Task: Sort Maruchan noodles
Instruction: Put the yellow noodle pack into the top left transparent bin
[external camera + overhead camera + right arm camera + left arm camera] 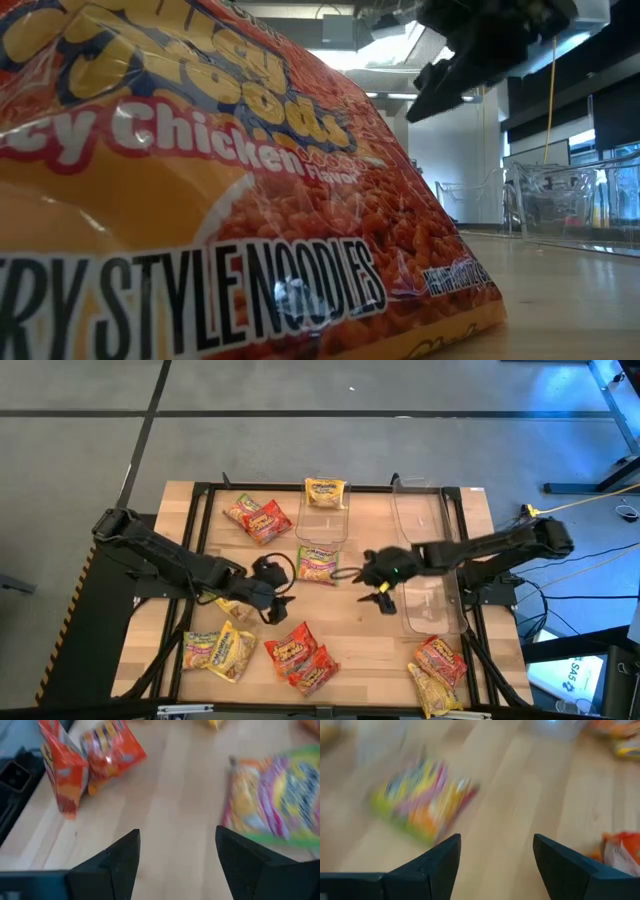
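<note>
Your green noodle packet point(317, 563) lies mid-worktop between both tools — the left tool point(277, 603) spread and empty to its near left, the right tool point(380, 598) also spread and empty to its near right, about equally close.

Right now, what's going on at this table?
Two arms are sorting noodle packets on the table into clear bins. Both the left gripper and right gripper are open and empty near the middle, on either side of a green packet. One yellow packet sits in the middle bin; the right bin looks empty. Red packets and others lie scattered around.
</note>
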Robot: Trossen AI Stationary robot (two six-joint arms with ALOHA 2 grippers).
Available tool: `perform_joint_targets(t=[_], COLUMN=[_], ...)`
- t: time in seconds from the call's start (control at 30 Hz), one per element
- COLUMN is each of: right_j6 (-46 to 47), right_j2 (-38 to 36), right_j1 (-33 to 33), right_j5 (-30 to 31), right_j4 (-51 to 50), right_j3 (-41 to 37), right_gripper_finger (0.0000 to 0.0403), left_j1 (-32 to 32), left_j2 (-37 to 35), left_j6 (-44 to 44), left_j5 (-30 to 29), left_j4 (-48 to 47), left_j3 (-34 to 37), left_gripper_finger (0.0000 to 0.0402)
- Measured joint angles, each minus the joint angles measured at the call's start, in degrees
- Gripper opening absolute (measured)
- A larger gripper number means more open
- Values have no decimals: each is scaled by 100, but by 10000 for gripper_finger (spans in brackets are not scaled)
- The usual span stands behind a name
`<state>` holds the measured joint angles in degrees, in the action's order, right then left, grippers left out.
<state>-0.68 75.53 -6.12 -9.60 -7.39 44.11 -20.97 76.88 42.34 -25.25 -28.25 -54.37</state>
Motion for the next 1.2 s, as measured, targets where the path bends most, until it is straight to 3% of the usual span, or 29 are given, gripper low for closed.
perform_joint_targets(t=[0.1,0.2,0.33,0.6,1.0,1.2], right_j6=[-244,-459,-558,-534,-516,-516], right_j2=[116,260,446,699,699,699], right_j1=[-156,-140,-136,-136,-136,-136], right_j5=[1,6,16,2,-42,2], right_j4=[1400,2188,2783,2882,3173,3175], right_j3=[-637,-1044,-1296,-1315,-1310,-1310], right_gripper_finger=[230,230,230,230,230,230], left_j1=[-27,-27,46,738,1749,1965], left_j2=[-2,-4,-16,-581,-1448,-1519], left_j6=[1570,3067,3939,3616,2656,2609], left_j5=[614,1280,2083,2447,3205,3611], left_j4=[-1620,-3247,-4238,-4303,-3041,-2647], left_j3=[-390,-467,-190,747,1725,2226], left_gripper_finger=[242,242,242,242,242,242])
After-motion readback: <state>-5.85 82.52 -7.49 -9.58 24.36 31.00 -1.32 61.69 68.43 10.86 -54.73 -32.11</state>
